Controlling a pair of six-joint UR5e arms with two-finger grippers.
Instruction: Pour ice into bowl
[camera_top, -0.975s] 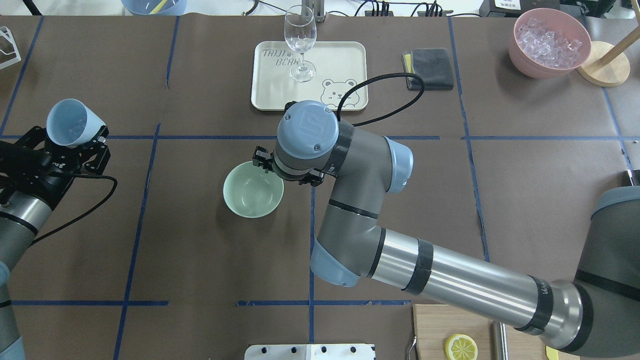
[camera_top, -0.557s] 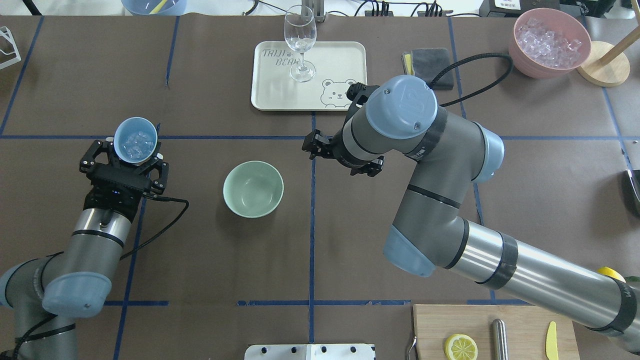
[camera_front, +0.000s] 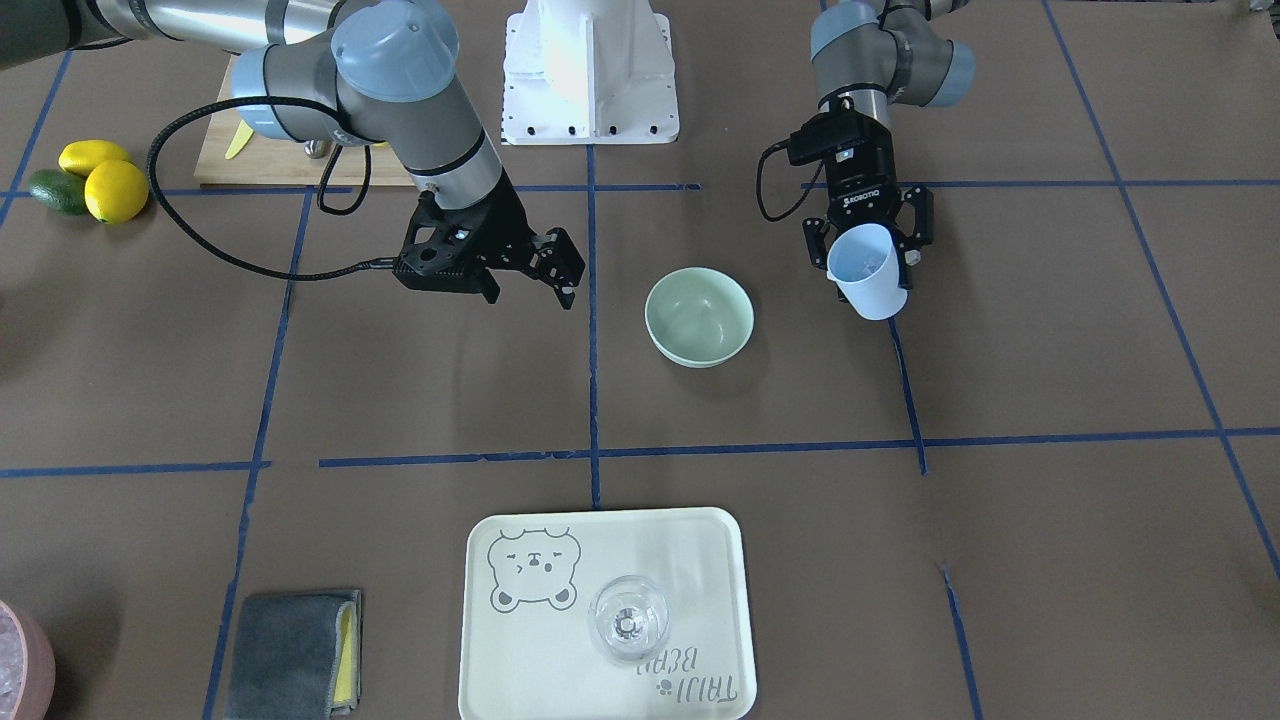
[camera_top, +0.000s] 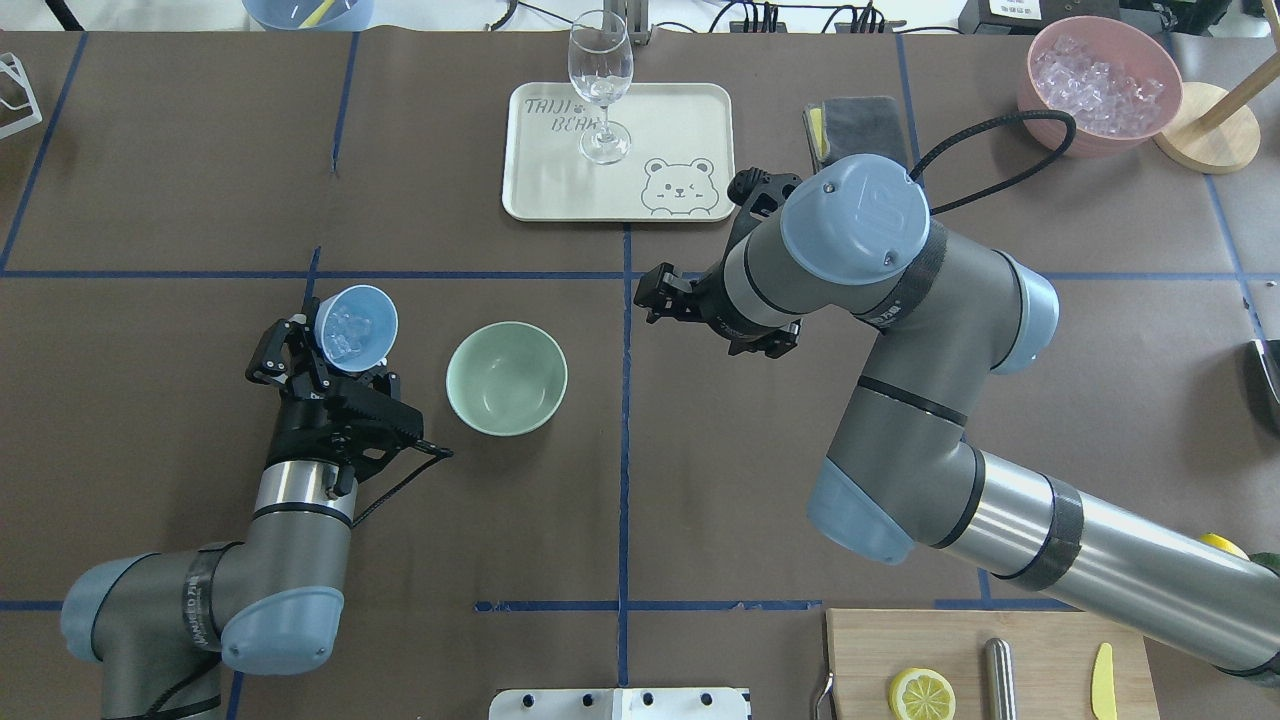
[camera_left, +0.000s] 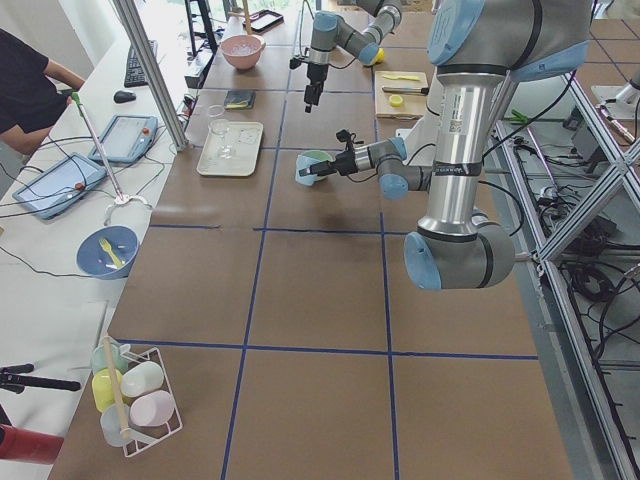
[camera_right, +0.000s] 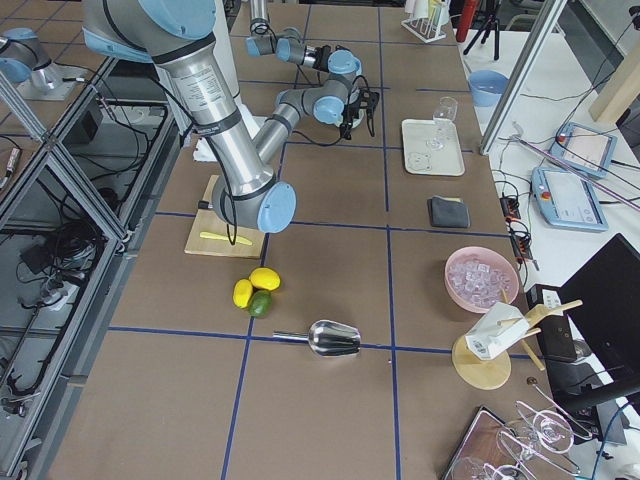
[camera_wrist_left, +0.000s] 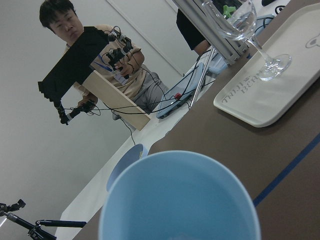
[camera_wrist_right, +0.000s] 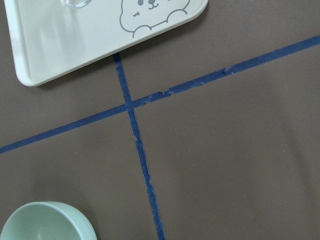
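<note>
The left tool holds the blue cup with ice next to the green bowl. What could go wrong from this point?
1. The cup sits beside the bowl, not over it; tilting now would likely drop the ice on the table.
2. Nothing steadies the bowl: the right tool is open and apart from it, so a bump from the cup may push it.

A brown worktop (camera_top: 150, 150) is crossed by blue tape lines (camera_top: 622, 480). A white side desk (camera_left: 45, 295) runs down the exterior left view's left edge, beside an aluminium post (camera_left: 152, 75). The left wrist view shows a pale wall (camera_wrist_left: 25, 150).
</note>
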